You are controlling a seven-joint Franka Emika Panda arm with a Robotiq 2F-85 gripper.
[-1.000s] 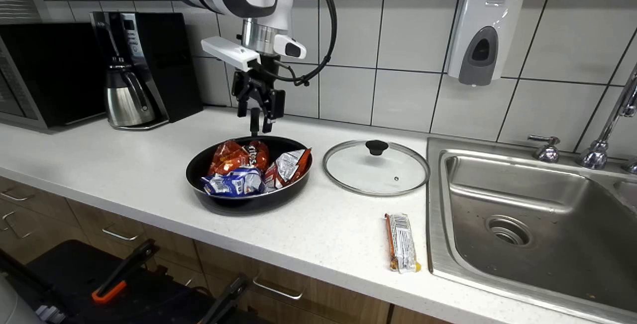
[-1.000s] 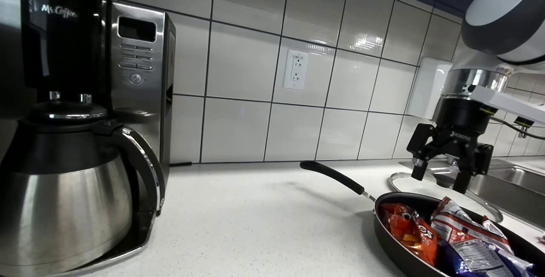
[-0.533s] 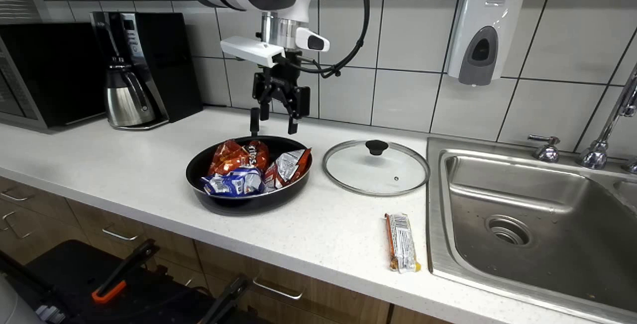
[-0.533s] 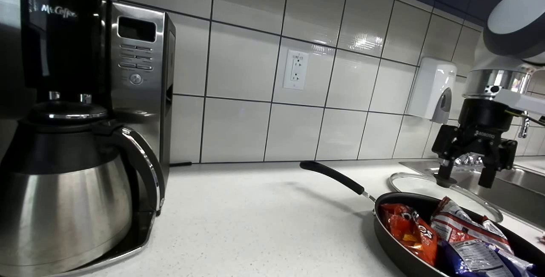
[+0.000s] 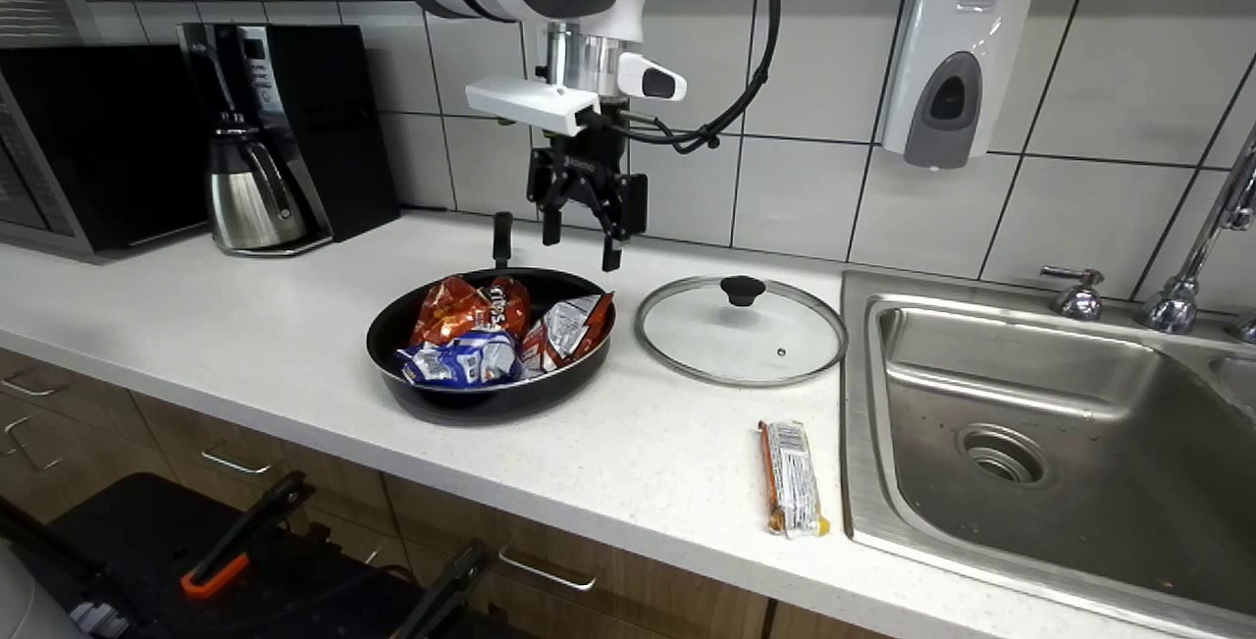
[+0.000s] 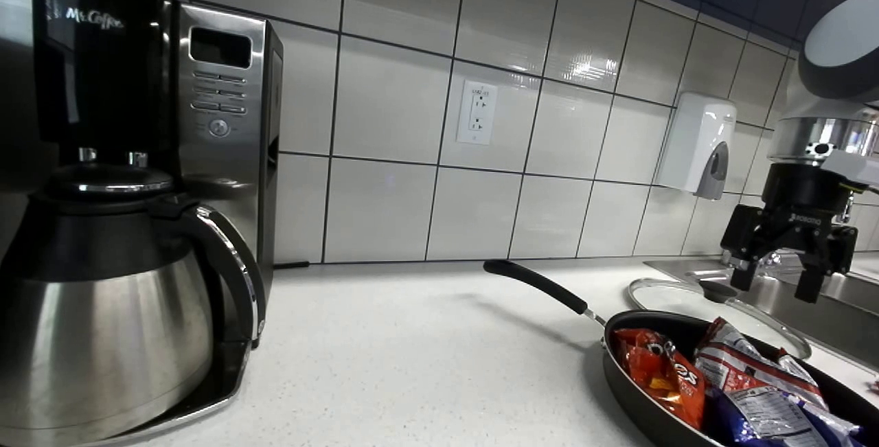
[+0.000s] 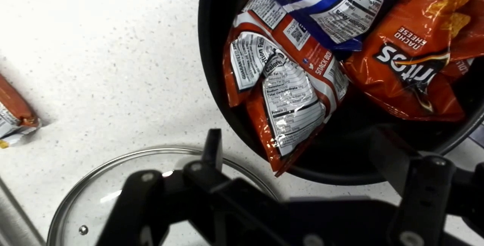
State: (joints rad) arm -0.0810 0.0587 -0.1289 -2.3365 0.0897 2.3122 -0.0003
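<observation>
White wall tiles with dark grout lines rise behind a speckled white countertop. Over that surface hangs a black two-fingered robot gripper, its fingers pointing down, spread wide and held above the things below. Nearest beneath it stands a round black frying pan, whose straight black handle reaches from the rim toward the wall.

Ahead of the fingers in the wrist view, three snack bags lie in the pan: an orange-red foil bag printed "NACHO CHEESE", a red-and-white foil bag with its nutrition panel facing up, and a blue-and-white foil bag farthest from the fingertips. One corner of the red-and-white foil bag pokes over the pan's rim.

Across the gripper from the handle, a round clear glass lid with a metal rim and black knob lies knob-up, just beside the pan. Farther from the gripper, toward the counter's front edge, lies an oblong orange-and-white wrapped packet, near a stainless-steel sink. Well apart, on the gripper's opposite side, stands a black-and-silver coffee maker with a steel carafe.
</observation>
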